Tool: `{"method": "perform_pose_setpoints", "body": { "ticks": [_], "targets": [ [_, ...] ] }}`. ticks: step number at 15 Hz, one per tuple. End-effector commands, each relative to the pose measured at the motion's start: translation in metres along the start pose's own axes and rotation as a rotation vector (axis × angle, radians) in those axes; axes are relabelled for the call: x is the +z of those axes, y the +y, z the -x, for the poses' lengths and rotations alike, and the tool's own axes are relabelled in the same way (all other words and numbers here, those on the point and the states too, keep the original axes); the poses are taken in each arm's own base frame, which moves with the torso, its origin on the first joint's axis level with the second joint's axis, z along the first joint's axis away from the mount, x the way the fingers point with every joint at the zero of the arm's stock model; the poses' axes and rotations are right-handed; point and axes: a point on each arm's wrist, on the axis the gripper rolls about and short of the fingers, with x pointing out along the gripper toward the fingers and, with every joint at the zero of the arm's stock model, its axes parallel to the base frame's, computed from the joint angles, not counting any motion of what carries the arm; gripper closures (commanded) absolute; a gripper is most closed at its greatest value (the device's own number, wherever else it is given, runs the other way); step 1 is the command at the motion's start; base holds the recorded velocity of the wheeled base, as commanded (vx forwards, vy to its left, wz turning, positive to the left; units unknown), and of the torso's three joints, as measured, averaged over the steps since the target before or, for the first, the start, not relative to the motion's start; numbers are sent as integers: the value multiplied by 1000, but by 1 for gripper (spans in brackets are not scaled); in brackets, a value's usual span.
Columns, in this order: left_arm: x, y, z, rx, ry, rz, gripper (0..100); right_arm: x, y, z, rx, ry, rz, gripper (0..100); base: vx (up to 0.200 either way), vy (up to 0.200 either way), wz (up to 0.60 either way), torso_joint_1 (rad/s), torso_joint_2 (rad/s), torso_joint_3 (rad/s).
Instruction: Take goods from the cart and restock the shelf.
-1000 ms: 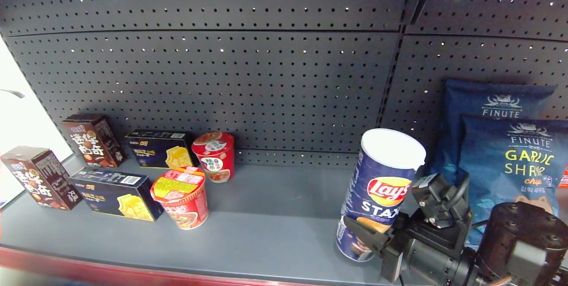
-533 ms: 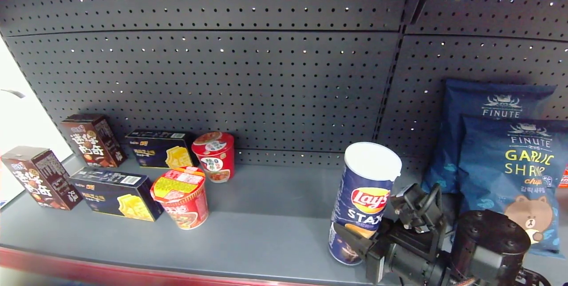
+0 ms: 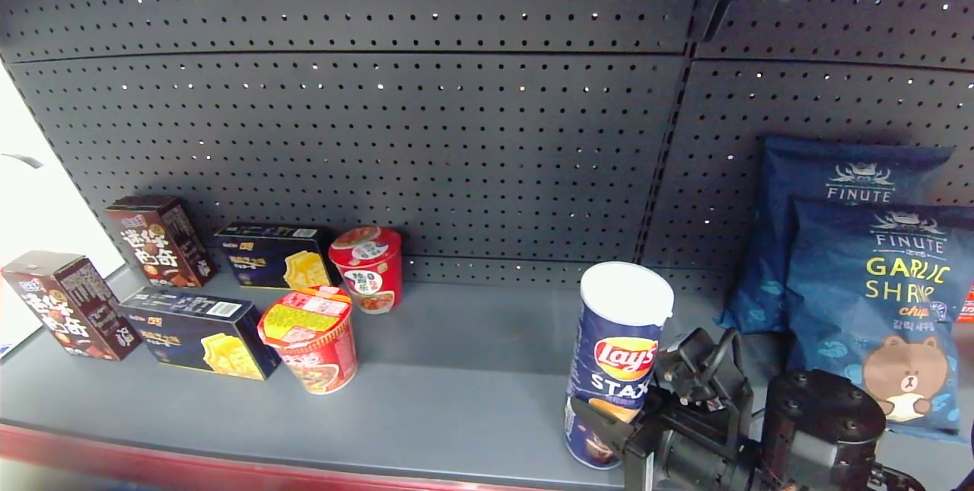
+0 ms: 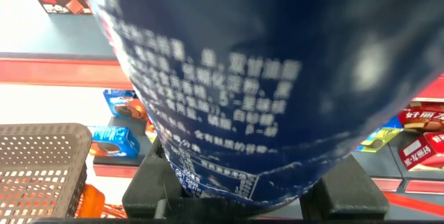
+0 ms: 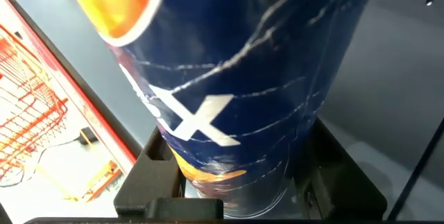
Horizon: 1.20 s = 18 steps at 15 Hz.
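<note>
The right gripper (image 3: pixel 635 419) grips a chip can (image 3: pixel 620 339) low down (white lid up) at the front of the grey shelf (image 3: pixel 456 384). The left gripper (image 4: pixel 243 193) clamps a dark blue container (image 4: pixel 263 78).

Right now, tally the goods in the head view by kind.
Brown boxes: 2
Dark blue boxes: 2
Red cup noodles: 2
Chip canister: 1
Blue snack bags: 2
Total: 9
</note>
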Motion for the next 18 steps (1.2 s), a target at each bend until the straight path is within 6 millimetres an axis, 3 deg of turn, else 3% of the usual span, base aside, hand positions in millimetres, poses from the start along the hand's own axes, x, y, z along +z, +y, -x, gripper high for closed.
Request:
{"method": "perform_pose_setpoints", "body": {
  "ticks": [1,4,5,10,16,18],
  "targets": [
    [-1,0,-1,1,8,0,100,-6,0,-4,0,22,1,100,0,0,0,0,0,0],
    [-2,0,-1,1,11,-1,100,-13,0,-11,2,-12,-1,100,0,0,0,0,0,0],
    [-2,0,-1,3,9,-1,100,-20,-1,-10,0,23,3,0,0,0,0,0,0,0],
    [-3,0,-2,9,14,-1,100,-27,-1,-5,-1,60,38,0,0,0,0,0,0,0],
    [-5,0,-3,17,19,-2,100,-23,-6,37,-16,81,40,0,0,0,0,0,0,0],
    [-5,0,-3,17,19,-2,100,-13,-8,50,-28,32,37,0,0,0,0,0,0,0]
  ]
}}
